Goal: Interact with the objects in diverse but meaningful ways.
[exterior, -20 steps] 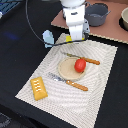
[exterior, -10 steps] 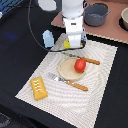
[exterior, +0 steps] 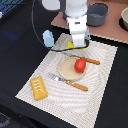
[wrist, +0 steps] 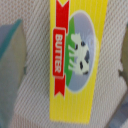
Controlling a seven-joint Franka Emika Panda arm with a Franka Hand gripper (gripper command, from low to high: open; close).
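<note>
Claw (exterior: 78, 44) upper centre, fingers spread either side of butter box (wrist: 74, 60), poised for pinch; tomato (exterior: 79, 65) on plate (exterior: 67, 70), mid-frame.

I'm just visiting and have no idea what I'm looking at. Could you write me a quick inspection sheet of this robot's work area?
Surface: striped placemat on a dark table.
Job's things: tomato on a plate; orange block near the mat's corner; blue carton off the mat; butter box directly under the arm.
Clutter: fork and knife by the plate; a grey pot and a cream bowl on a brown board.
Gripper: above the butter box, fingers either side, not seen touching.
Cables: one black cable looping from the arm.
Surroundings: a blue ribbed object at the upper left.
</note>
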